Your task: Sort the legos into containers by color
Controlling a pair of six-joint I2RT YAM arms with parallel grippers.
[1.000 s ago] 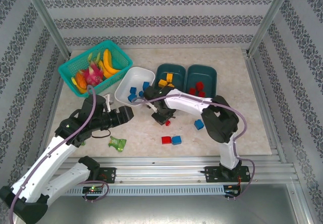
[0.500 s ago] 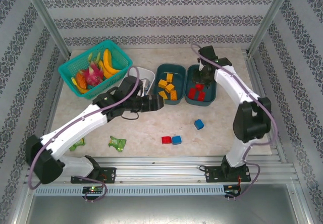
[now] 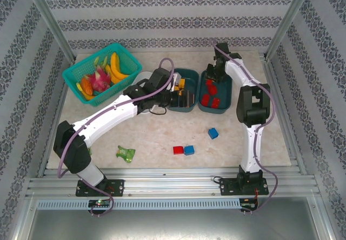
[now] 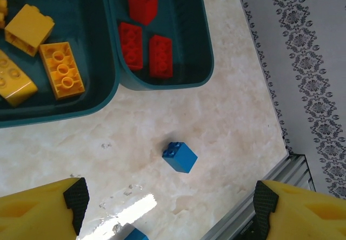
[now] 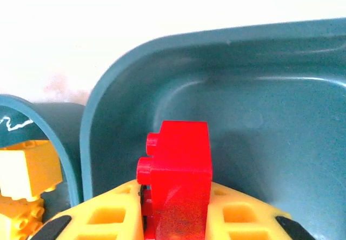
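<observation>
Red studded plastic lego brick [image 5: 178, 180] is pinched by the right gripper [image 5: 175, 218] over a dark teal plastic tub [image 5: 259, 94]; the overhead view is probably too small to confirm this. Left gripper [image 4: 173, 213] hangs spread and empty. Three pieces lie on the beige table [image 3: 162, 137]: a loose red lego [image 3: 178, 150] touching a blue lego [image 3: 188, 150], and a second blue lego [image 3: 213, 133] apart.

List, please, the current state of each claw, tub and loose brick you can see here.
left claw: open, empty.
right claw: shut on held red brick, above right teal tub.
middle teal tub: contains yellow bricks.
right teal tub: contains red bricks.
lone blue brick: loose on the table.
loose red brick: on the table, beside another blue brick.
</observation>
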